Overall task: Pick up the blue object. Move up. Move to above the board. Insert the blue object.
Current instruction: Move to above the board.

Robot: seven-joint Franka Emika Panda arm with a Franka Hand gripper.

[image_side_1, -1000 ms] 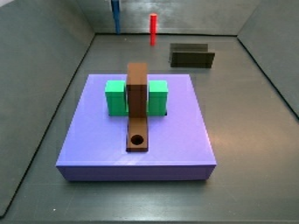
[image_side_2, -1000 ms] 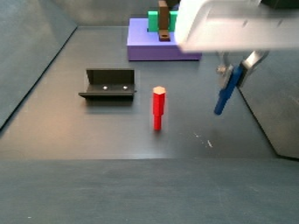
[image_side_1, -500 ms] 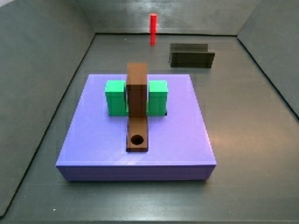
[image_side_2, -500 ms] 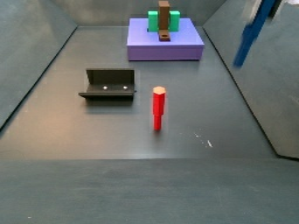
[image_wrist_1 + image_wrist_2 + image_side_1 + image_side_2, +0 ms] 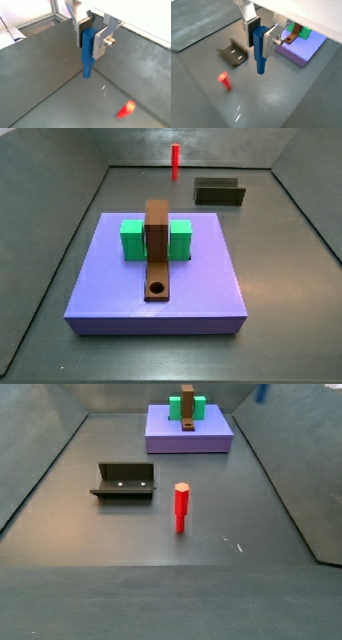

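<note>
**Blue rod lifted high, board waits below**

In both wrist views the gripper (image 5: pixel 89 34) pinches the blue object (image 5: pixel 87 52) by its upper part, so the lower end hangs free and vertical, ready for a hole. In a side view only a small blue tip (image 5: pixel 262 393) shows at the upper right edge; the arm is high above the floor.

The board (image 5: pixel 158 248) stands between the green blocks (image 5: pixel 135 240) on the purple slab (image 5: pixel 107 298), its hole (image 5: pixel 158 288) facing up. The red rod (image 5: pixel 181 508) and the fixture (image 5: pixel 124 480) stand apart on the floor. I judge the lift is done; the move over the board comes next.
</note>
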